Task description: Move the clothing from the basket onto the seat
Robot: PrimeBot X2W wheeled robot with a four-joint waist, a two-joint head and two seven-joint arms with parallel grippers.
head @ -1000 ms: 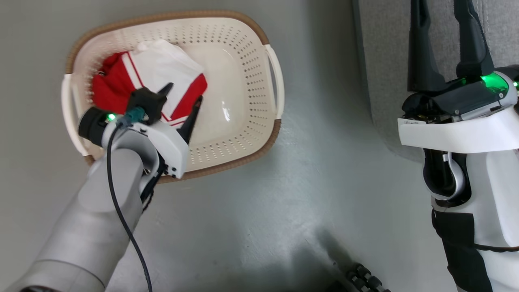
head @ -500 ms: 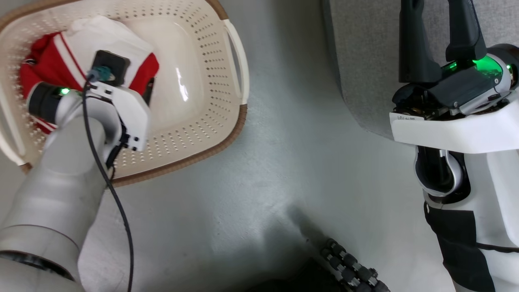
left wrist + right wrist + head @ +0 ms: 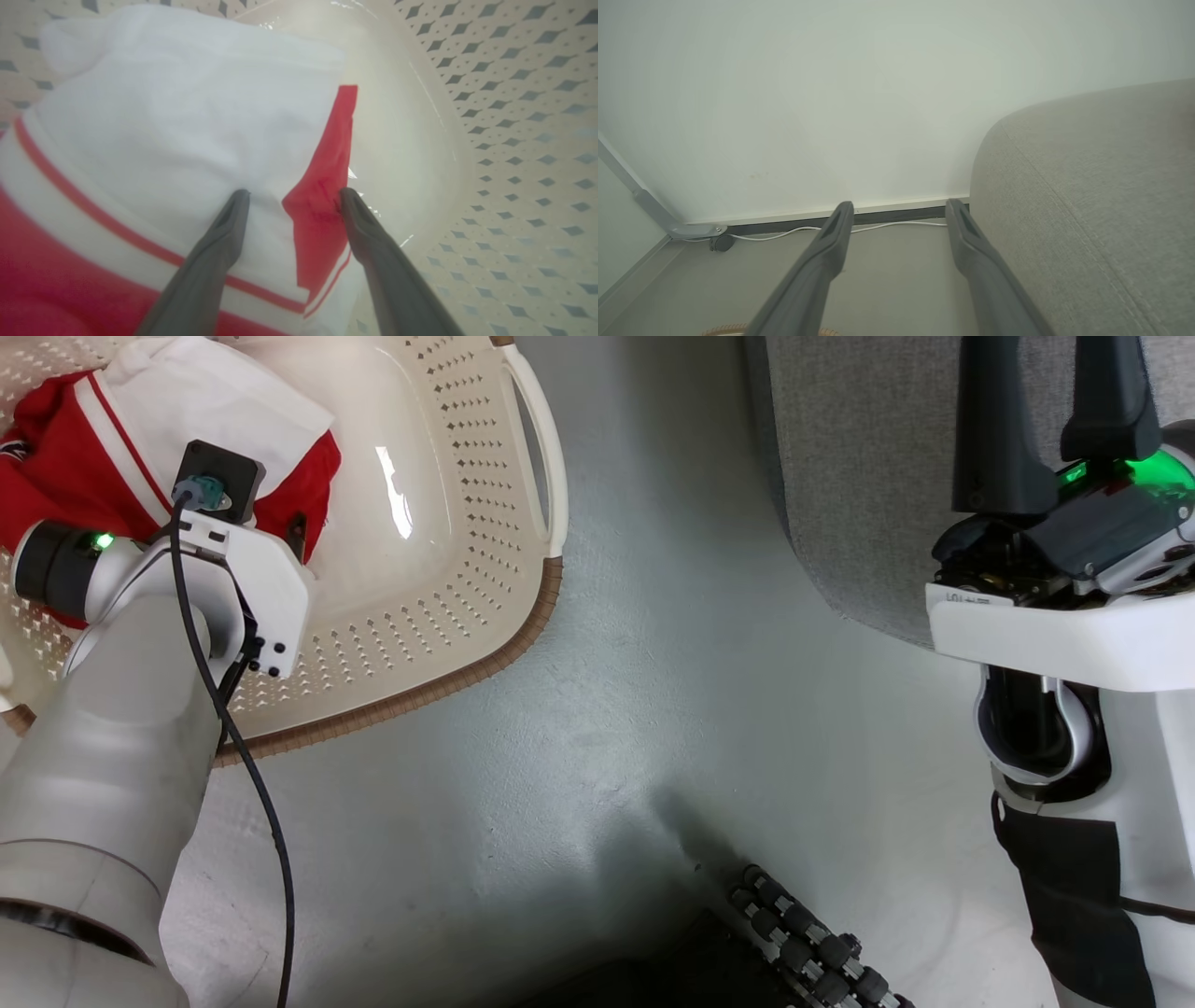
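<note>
Clothing [image 3: 121,439] lies bunched at the left end of the basket [image 3: 439,644]. Left gripper [image 3: 294,195] is right on it, arm reaching steeply down, fingers spread and not yet closed, tips pressed into the fabric either side of a red fold. The fold runs along the fingers, so a pinch would cross it. Seat [image 3: 859,476] is well off to the right. Right gripper [image 3: 900,204] is parted and empty beside the seat's corner. Left arm is plainly nearer.
</note>
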